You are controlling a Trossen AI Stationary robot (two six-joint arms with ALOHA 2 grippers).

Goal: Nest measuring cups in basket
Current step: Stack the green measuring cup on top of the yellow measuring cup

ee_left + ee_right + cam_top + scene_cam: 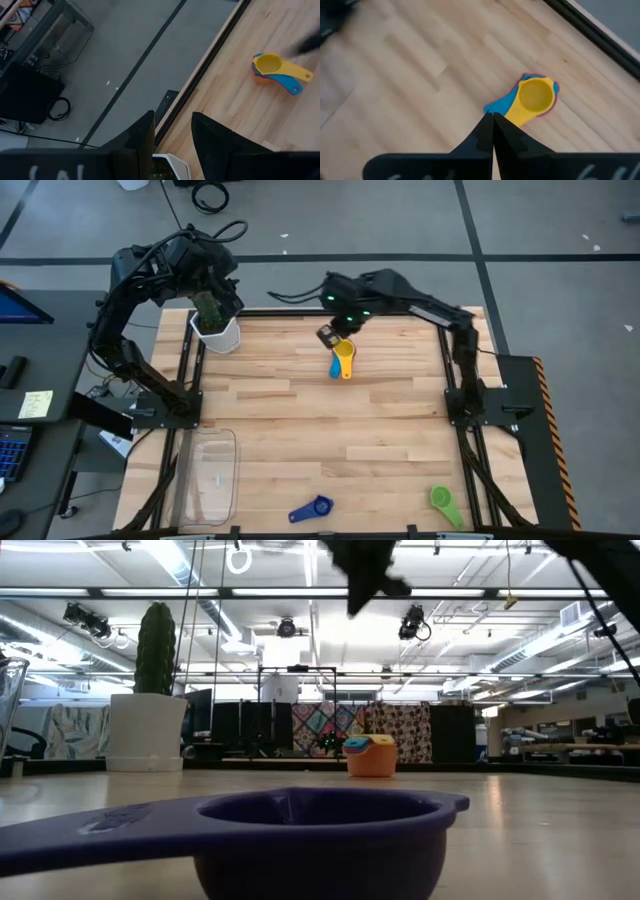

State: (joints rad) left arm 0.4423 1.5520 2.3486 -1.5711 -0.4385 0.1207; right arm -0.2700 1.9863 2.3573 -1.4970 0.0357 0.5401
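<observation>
A stack of nested measuring cups (343, 360), yellow on top of blue and orange, rests on the table at the far middle; it also shows in the right wrist view (532, 97) and the low view (370, 755). My right gripper (493, 120) is shut and empty, high up in the air above the table. A dark blue cup (312, 509) and a green cup (445, 505) lie near the front edge. The clear basket (213, 475) sits at the near left. My left gripper (172, 132) waits open above the white pot.
A white pot with a green cactus (217, 330) stands at the far left corner, under my left arm. Black frame rails (455, 410) run along both sides of the table. Bare wood lies between the stack and the basket.
</observation>
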